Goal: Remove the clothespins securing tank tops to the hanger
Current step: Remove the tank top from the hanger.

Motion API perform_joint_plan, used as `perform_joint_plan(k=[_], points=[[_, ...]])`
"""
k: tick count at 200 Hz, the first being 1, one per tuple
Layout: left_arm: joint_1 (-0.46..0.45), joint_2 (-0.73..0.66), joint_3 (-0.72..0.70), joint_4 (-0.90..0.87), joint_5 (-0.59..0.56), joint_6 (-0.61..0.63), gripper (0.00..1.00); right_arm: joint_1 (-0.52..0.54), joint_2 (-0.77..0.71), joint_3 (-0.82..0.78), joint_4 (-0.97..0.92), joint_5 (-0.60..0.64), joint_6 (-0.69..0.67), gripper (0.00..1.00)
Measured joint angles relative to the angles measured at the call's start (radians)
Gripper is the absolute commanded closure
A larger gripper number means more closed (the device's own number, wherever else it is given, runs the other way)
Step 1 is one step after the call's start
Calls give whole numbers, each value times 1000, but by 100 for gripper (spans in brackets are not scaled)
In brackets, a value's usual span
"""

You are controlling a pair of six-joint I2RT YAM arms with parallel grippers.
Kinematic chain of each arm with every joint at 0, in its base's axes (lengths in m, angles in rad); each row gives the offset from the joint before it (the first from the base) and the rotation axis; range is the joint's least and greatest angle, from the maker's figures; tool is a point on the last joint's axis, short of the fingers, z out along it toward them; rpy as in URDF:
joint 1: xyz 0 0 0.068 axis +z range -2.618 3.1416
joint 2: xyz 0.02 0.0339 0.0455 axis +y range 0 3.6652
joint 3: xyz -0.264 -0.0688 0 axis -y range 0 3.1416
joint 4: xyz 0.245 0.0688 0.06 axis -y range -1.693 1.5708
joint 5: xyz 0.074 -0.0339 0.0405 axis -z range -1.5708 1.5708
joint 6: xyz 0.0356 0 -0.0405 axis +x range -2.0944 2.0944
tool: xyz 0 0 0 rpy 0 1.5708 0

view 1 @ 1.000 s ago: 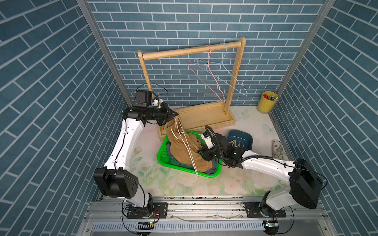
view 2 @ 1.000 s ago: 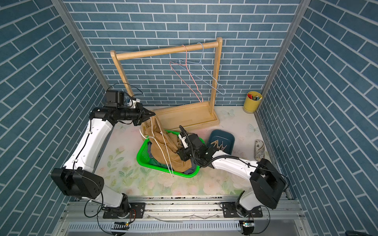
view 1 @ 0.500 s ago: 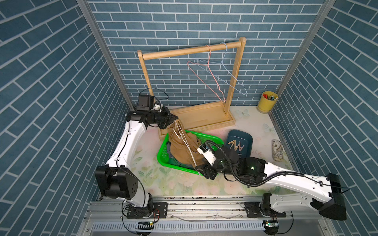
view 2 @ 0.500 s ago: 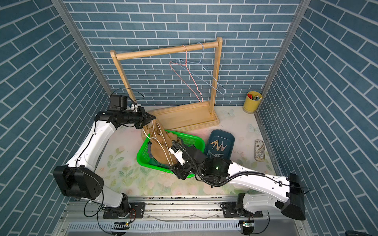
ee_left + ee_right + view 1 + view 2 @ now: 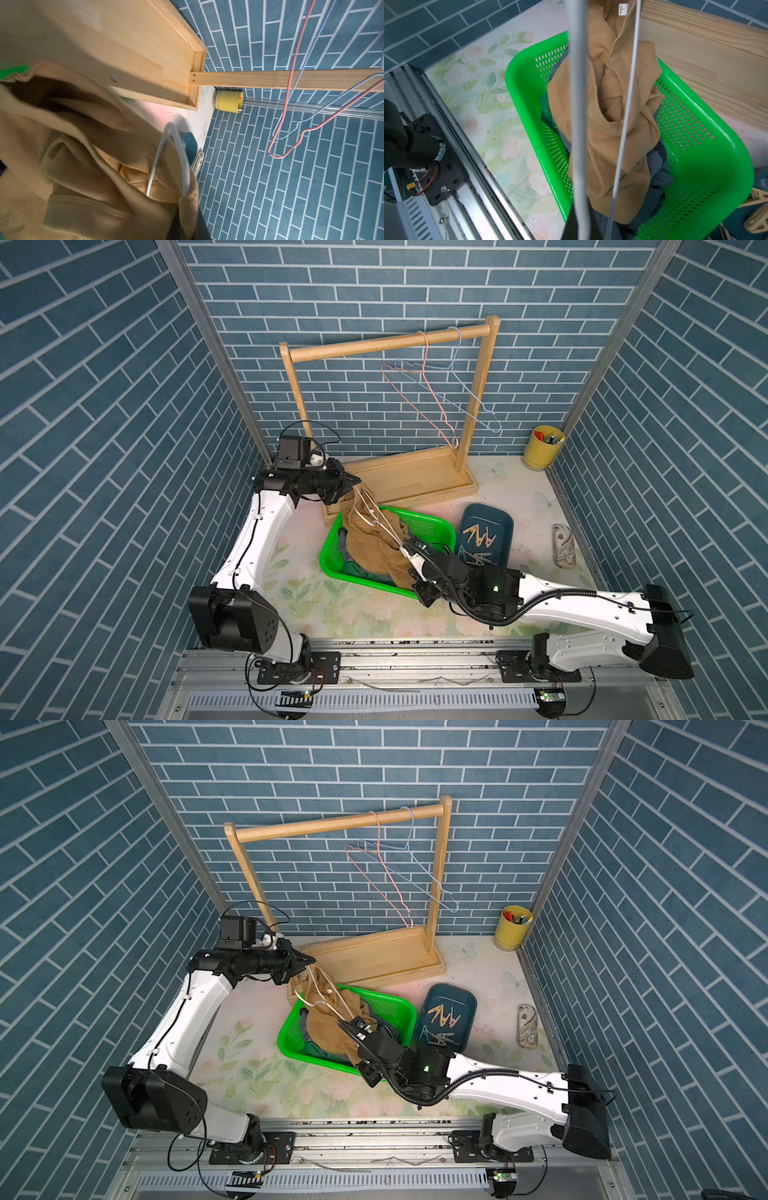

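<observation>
At far left, found the left fingers (image 5: 347, 480) pressed together on a fold of the tan tank top (image 5: 368, 545), with the white hanger (image 5: 376, 521) running into that same pinch. In the left wrist view, saw ribbed tan cloth wedged between the two dark tips. Could not tell whether the wire was gripped there too.

Next, saw the tan tank top draped from the hanger down into the green basket (image 5: 434, 526), bunched over a grey-blue top (image 5: 658, 166) and a green top (image 5: 545, 104).

Further right, found the right fingers (image 5: 595, 230) closed on the lower end of the white hanger, clamping the thin wire above the basket's near right corner.

Behind, noted a wooden rack (image 5: 390, 342) standing on the desk (image 5: 316, 605), with a pink hanger (image 5: 426, 356) and a pale blue hanger (image 5: 456, 350) hooked on its bar.

Just beside the basket on its right, saw the clothespins (image 5: 481, 537) lying loose in a dark teal tray (image 5: 500, 526), tan ones toward the back, paler ones nearer the front.

At far right, noted a yellow cup (image 5: 542, 448) in the back corner and a patterned pouch (image 5: 564, 545) near the wall.
</observation>
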Motion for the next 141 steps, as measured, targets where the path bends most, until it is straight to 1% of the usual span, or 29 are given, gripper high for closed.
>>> perform_joint_plan(k=[21,46,72,92,116,127,141], points=[[0,0,-15,-19,-19,32,80,9,-32,0,-48,14,9,100],[0,0,-28,-47,-64,85,75,16,-107,5,-166,8,37,100],[-5,0,-32,-92,-95,142,73,23,-195,55,-308,-24,90,100],[-27,0,-66,-107,-79,164,71,29,-253,108,-414,-48,141,100],[-67,4,-126,-110,-53,177,68,37,-302,161,-537,-47,193,100],[-94,13,-140,-108,-49,184,65,39,-315,195,-595,-35,209,100],[-116,33,-158,-57,-124,209,63,43,-333,254,-706,-17,220,100]])
